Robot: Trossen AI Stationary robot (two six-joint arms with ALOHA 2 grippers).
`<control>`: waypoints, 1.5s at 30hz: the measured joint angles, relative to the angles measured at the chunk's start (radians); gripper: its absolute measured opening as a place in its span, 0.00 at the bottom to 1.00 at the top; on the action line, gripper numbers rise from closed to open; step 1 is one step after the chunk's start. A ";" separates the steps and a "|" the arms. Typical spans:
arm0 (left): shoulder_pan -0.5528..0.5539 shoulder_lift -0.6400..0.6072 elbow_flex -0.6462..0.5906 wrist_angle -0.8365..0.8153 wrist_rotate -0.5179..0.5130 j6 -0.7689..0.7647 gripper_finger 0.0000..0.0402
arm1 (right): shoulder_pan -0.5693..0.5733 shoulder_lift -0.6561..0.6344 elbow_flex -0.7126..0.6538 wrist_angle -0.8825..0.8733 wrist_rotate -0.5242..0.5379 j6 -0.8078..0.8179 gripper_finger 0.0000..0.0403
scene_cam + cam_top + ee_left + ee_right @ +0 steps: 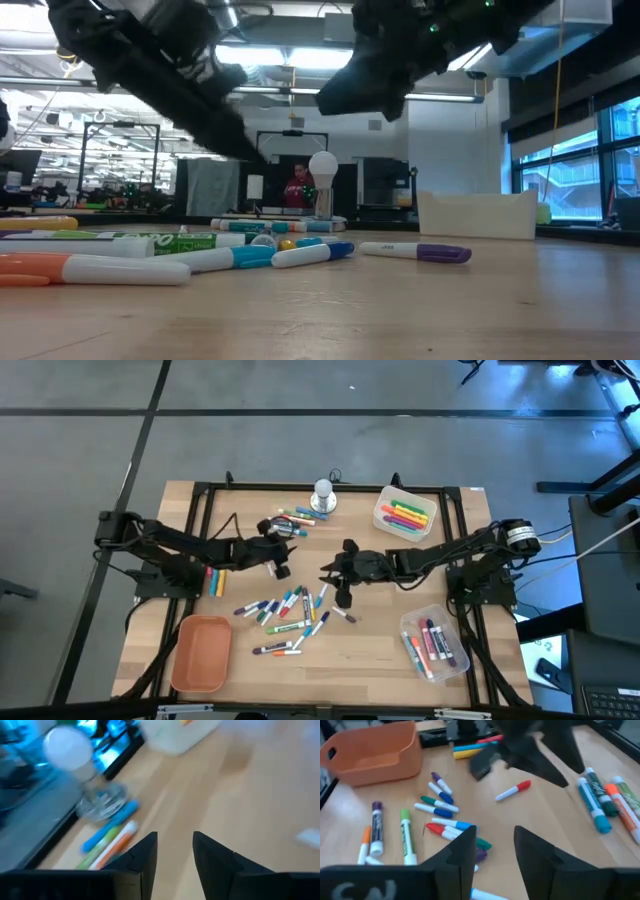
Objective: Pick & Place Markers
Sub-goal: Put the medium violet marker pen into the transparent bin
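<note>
Mostly slim cylindrical markers (285, 615) scattered; smooth orange tub (201, 652), rounded.

The markers (285, 615) are short pens, many with white barrels and red, blue, green or purple caps. Most lie flat and scattered in the middle of the desk. A smaller group (292, 520) lies near the far edge, and some thicker coloured ones (216, 580) lie side by side at the left.
</note>
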 joint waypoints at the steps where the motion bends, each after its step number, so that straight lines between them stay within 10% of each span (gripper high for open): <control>1: -0.005 -0.003 0.000 0.018 0.024 -0.011 0.30 | 0.000 0.000 0.006 0.001 0.000 0.000 0.33; 11: -0.019 -0.003 0.000 -0.001 0.042 0.003 0.27 | 0.067 -0.002 0.114 -0.031 0.005 0.003 0.33; 20: -0.109 -0.002 0.000 -0.218 0.011 -0.169 0.26 | 0.161 -0.002 0.139 -0.039 0.364 -0.105 0.33; 29: -0.270 -0.002 0.000 -0.157 -0.028 -0.140 0.22 | 0.192 -0.002 0.139 -0.206 0.426 0.028 0.33; 37: -0.189 0.023 0.074 -0.047 0.289 -0.069 0.23 | 0.222 -0.096 0.139 -0.523 0.391 0.231 0.33; 45: -0.169 0.213 0.167 -0.051 0.321 -0.024 0.32 | 0.227 -0.145 0.139 -0.704 0.426 0.388 0.33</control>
